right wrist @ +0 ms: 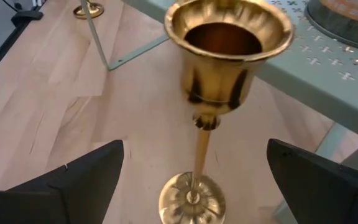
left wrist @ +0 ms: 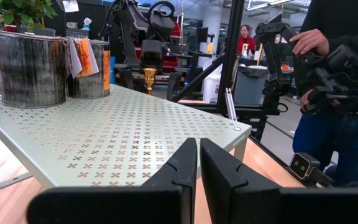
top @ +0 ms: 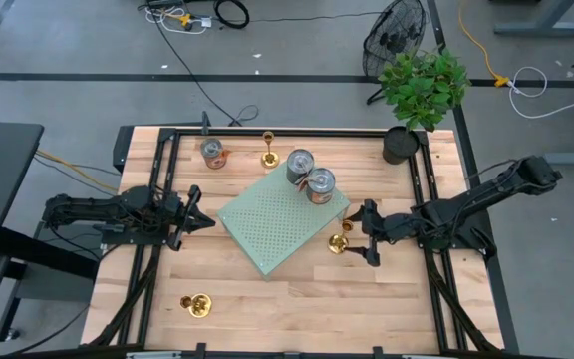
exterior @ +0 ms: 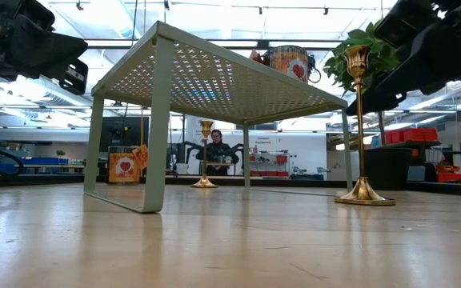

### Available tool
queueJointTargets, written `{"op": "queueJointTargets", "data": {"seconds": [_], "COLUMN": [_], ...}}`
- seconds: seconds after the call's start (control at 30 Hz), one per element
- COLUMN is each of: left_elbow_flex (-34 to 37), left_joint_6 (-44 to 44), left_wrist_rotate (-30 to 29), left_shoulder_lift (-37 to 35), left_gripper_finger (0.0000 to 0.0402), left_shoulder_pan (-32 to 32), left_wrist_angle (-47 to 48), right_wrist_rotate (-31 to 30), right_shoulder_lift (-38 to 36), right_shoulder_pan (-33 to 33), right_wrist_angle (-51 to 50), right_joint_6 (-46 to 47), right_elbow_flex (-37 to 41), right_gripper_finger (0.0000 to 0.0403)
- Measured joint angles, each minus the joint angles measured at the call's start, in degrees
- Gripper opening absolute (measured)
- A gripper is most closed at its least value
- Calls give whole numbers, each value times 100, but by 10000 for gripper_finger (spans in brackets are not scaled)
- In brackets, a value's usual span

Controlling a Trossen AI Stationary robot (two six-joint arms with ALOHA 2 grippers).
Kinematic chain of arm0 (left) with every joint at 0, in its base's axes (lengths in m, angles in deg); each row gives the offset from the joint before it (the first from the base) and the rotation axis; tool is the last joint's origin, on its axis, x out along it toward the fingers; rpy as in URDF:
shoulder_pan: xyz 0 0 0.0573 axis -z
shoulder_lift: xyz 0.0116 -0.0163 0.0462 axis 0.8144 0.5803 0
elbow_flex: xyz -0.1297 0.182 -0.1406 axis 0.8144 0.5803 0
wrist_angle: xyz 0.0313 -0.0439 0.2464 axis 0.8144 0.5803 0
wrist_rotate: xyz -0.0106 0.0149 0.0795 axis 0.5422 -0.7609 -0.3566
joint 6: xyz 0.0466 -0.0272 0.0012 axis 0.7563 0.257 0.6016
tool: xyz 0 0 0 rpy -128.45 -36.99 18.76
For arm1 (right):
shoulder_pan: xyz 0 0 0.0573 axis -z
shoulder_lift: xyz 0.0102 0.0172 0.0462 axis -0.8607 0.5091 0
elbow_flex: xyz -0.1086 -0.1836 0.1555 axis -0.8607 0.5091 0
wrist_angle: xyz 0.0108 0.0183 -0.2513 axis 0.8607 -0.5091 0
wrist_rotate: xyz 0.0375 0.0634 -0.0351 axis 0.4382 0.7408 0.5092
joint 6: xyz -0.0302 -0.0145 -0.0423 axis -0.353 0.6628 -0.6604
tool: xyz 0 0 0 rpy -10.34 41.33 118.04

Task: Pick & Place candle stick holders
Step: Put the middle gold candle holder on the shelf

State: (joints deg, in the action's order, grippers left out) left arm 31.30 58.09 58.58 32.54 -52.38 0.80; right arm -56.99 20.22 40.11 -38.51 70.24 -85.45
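Observation:
Three gold candle stick holders stand on the wooden table. One (top: 339, 242) stands upright on its round base off the right corner of the green perforated rack (top: 282, 221); it also shows in the low view (exterior: 362, 120). My right gripper (top: 365, 233) is wide open just to its right. In the right wrist view (right wrist: 194, 149) its fingers stand on either side of the holder's stem (right wrist: 199, 158) without touching. A second holder (top: 268, 150) stands at the far side, a third (top: 199, 305) near left. My left gripper (top: 207, 221) is shut and empty just off the rack's left corner.
Two tin cans (top: 310, 176) stand on the rack's far right part, and a third can (top: 212, 153) on the table at the far left. A potted plant (top: 404, 143) stands at the far right. A person (left wrist: 337, 93) stands beyond the table's near side.

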Motion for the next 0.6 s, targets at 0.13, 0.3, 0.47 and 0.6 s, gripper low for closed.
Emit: {"op": "queueJointTargets", "data": {"seconds": [0.13, 0.3, 0.47, 0.6], "left_elbow_flex": [1, 2, 2, 2], "left_joint_6": [-2, -2, -1, 0], "left_wrist_rotate": [0, 0, 0, 0], "left_shoulder_lift": [-2, 0, -1, 0], "left_gripper_finger": [25, 25, 25, 25], "left_shoulder_pan": [0, 0, 0, 2], "left_wrist_angle": [0, 0, 0, 0], "right_wrist_rotate": [4, 13, 13, 13], "right_shoulder_lift": [0, 31, 193, 405], "right_shoulder_pan": [69, 95, 100, 100], "right_wrist_angle": [86, 288, 378, 443], "right_joint_6": [-2, -2, -2, -1], "right_elbow_flex": [0, 0, 0, 0], "right_gripper_finger": [400, 400, 400, 400]}}
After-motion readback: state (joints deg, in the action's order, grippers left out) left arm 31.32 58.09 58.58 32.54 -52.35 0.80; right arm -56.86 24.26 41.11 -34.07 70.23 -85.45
